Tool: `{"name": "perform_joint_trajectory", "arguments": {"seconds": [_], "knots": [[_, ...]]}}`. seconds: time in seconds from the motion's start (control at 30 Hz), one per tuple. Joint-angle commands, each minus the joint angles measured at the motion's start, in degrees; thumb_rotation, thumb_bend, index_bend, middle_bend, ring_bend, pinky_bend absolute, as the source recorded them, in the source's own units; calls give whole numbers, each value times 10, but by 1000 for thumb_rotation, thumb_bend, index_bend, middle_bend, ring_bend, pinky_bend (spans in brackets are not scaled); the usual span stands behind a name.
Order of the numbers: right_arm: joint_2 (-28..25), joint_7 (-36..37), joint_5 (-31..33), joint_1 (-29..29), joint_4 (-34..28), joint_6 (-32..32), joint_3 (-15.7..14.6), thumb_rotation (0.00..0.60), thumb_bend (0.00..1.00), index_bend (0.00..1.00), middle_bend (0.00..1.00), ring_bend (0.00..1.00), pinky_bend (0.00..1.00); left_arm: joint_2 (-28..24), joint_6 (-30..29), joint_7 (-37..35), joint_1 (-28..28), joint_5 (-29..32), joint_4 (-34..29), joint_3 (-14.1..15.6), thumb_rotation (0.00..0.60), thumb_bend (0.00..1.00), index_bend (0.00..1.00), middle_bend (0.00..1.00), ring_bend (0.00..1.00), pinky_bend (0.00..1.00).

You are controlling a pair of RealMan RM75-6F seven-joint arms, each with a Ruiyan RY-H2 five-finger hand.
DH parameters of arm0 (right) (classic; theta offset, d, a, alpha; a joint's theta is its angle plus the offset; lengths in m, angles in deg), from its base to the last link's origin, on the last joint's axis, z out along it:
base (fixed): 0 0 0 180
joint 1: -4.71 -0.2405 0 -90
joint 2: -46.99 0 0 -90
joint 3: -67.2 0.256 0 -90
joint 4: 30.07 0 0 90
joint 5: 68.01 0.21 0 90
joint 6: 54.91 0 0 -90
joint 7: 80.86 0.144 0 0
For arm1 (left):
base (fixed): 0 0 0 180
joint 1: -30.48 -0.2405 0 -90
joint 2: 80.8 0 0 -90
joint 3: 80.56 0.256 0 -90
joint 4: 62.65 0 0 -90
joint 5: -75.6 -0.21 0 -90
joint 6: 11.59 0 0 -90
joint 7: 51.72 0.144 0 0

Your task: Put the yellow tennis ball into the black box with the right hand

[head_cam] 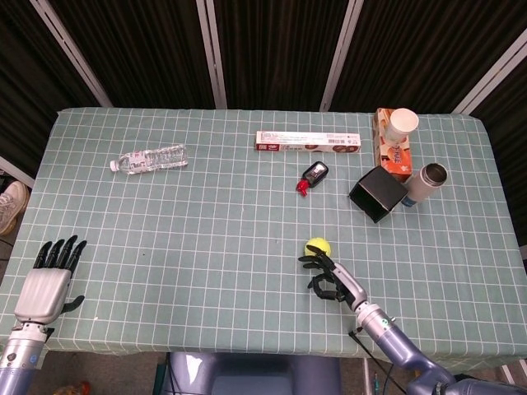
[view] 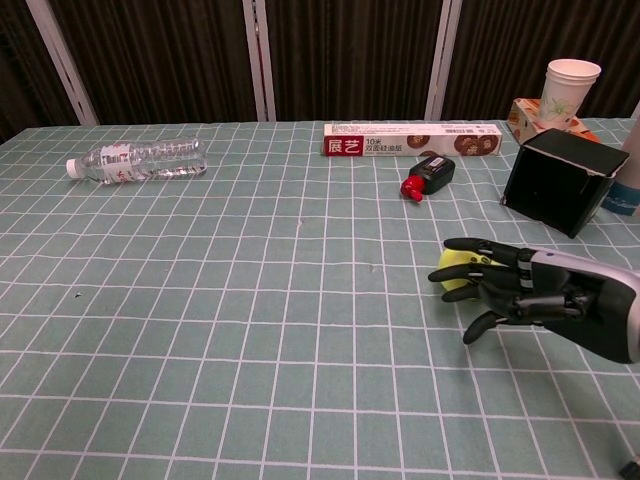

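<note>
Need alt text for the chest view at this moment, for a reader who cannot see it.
The right hand reaches over the yellow tennis ball on the checked green tablecloth, fingers spread around it, not lifting it. The black box stands further back to the right, with a water bottle lying far left.

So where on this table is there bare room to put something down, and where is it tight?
Bare cloth fills the wide middle, between the water bottle, the long carton and the left hand. It is crowded at the far right: black box, tissue box, paper cup and metal cup cluster together. The right hand covers the tennis ball.
</note>
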Motion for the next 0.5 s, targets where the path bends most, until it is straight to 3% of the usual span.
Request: {"name": "perform_joint_trajectory", "arguments": {"seconds": [0.03, 0.5], "knots": [[1, 14, 2, -5, 11, 0, 5, 600, 694, 10, 188, 189, 396, 2, 2, 4, 2, 4, 0, 0, 600, 128, 0, 0, 0, 0], [11, 69, 28, -19, 67, 10, 31, 600, 713, 9, 147, 150, 341, 11, 5, 23, 9, 25, 1, -1, 600, 128, 0, 0, 0, 0]]}}
